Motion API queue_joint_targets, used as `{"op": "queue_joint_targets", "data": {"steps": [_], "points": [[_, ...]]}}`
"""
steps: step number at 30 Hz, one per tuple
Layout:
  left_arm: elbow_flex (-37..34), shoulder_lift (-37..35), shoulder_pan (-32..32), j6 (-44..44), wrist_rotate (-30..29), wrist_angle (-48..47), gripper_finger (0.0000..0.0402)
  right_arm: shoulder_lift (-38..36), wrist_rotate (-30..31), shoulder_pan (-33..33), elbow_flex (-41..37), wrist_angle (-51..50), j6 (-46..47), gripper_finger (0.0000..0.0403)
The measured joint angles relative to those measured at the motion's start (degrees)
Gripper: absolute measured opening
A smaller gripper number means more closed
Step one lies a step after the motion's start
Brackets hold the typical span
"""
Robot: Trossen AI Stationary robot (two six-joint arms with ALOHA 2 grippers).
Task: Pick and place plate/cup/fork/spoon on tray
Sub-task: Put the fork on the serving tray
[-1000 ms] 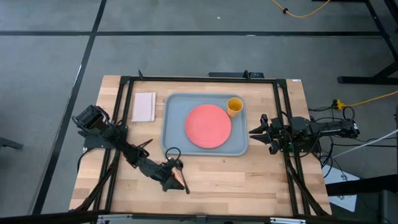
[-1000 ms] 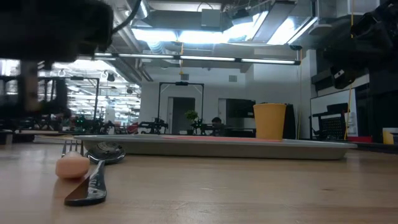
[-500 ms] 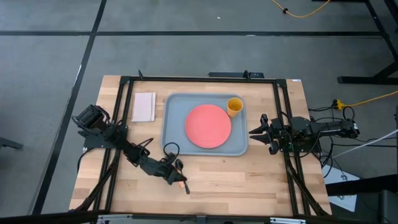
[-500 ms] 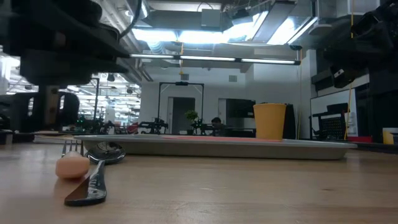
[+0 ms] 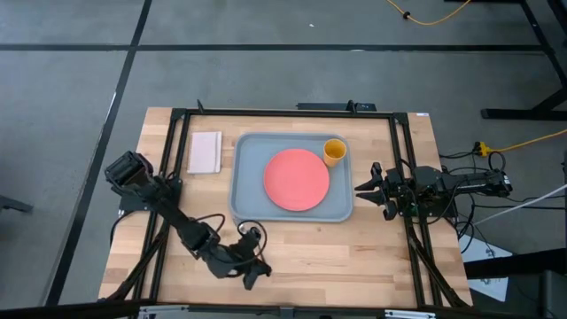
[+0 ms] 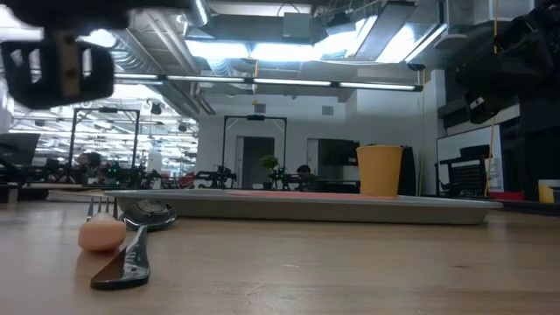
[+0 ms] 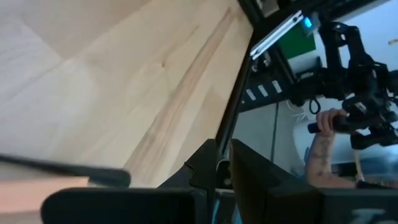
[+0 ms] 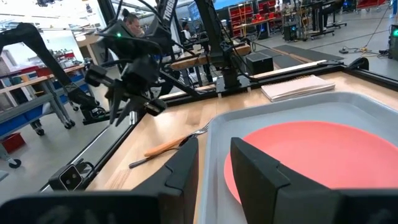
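The coral plate [image 5: 296,179] lies flat in the grey-blue tray [image 5: 237,177], and the yellow cup [image 5: 334,151] stands upright in the tray's far right corner. The orange-handled fork [image 8: 171,144] and the dark spoon [image 6: 131,254] lie side by side on the wood in front of the tray's near left corner. In the high view the left arm hides them. My left gripper [image 5: 252,270] hovers above them with a narrow gap between its fingers and touches nothing. My right gripper [image 5: 368,190] is open and empty beside the tray's right edge.
A pale rectangular pad [image 5: 205,152] lies left of the tray near the table's far left. A black frame rail [image 5: 177,177] runs around the table. A person shows beyond the table in the left wrist view [image 7: 323,155].
My left gripper has moved from over the fork toward the table's near edge and has risen, its arm swinging lower along the table. The fork and spoon lie where they were.
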Motion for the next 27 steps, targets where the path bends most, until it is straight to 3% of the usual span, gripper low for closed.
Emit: {"op": "queue_joint_targets", "data": {"steps": [5,27], "points": [[0.9,0.0,1.2,6.4,-0.5,-0.2,0.0039,0.0,0.0,0.0,0.0,0.0,0.0,0.0099],[0.9,0.0,2.4,1.5,1.1,-22.2,0.0039,0.0,-0.1,0.0,0.0,0.0,-0.1,0.0099]]}}
